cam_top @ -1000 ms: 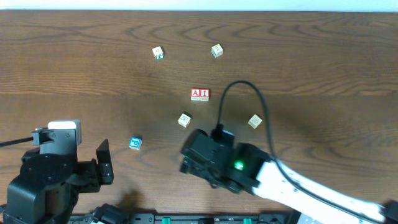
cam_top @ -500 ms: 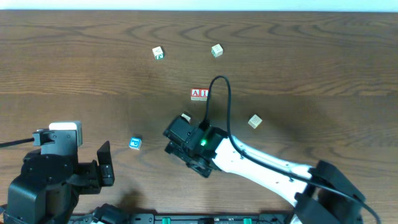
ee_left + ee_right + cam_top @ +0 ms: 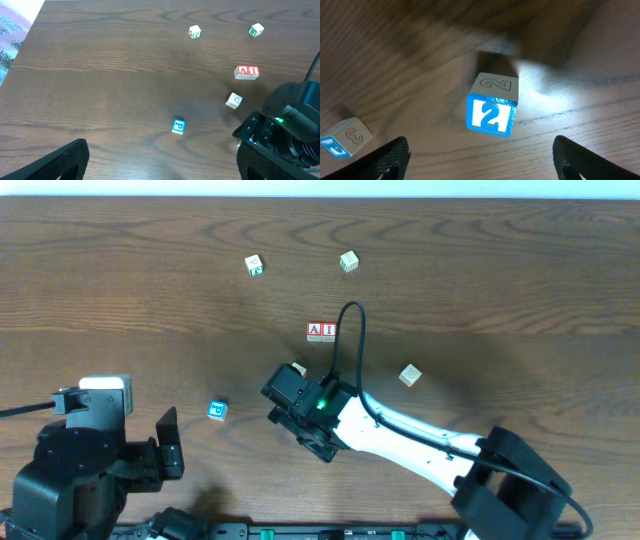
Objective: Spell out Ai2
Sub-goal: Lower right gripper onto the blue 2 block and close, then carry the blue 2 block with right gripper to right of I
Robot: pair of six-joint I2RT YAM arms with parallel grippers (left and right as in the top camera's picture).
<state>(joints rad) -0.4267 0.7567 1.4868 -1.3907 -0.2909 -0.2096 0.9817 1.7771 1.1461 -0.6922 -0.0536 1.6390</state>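
The red A and I blocks (image 3: 321, 331) sit side by side at mid-table; they also show in the left wrist view (image 3: 246, 72). The 2 block (image 3: 491, 106), with a blue front face, lies on the wood ahead of my open right gripper (image 3: 480, 162), centred between its fingers but apart from them. In the overhead view the right gripper (image 3: 287, 386) covers most of this block (image 3: 297, 367). It shows clearly in the left wrist view (image 3: 234, 100). My left gripper (image 3: 165, 170) is open and empty at the near left edge (image 3: 165, 442).
A blue 3 block (image 3: 217, 410) lies left of the right gripper and shows in the right wrist view (image 3: 345, 138). Loose blocks lie at the far left (image 3: 254, 266), at the far middle (image 3: 348, 261) and to the right (image 3: 410, 374). The right arm's cable (image 3: 350, 330) loops over near the I block.
My right arm has swung left across the table and now has its gripper over the 2 block. Since half a second ago it has barely moved. The left arm is still.
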